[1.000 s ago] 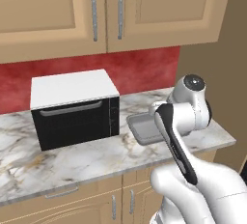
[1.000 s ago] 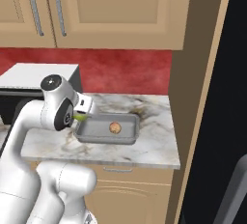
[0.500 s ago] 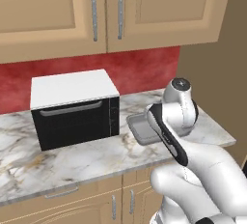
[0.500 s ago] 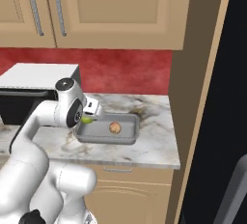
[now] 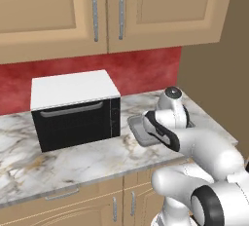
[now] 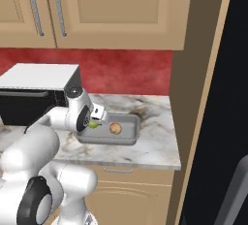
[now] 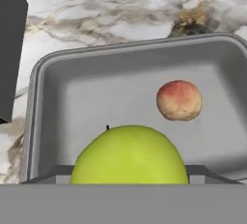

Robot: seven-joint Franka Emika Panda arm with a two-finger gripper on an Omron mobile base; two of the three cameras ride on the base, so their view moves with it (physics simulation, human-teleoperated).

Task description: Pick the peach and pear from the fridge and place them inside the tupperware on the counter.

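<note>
Pear (image 7: 130, 154): lower part cut off at the bottom of the hand view; in the right base view a small green sliver (image 6: 92, 124), mostly behind the hand.
Fingers: in front of the pear along the bottom edge of the hand view; grip cannot be confirmed.
Container (image 5: 138, 128): right portion covered by the arm in the left base view; contents not visible there.
Peach (image 6: 115, 128): too small in the right base view for surface detail.
Microwave (image 7: 9, 39): 1 dark corner, cut by the hand view's left edge.
Fridge (image 6: 227, 98): cut by the right edge.
</note>
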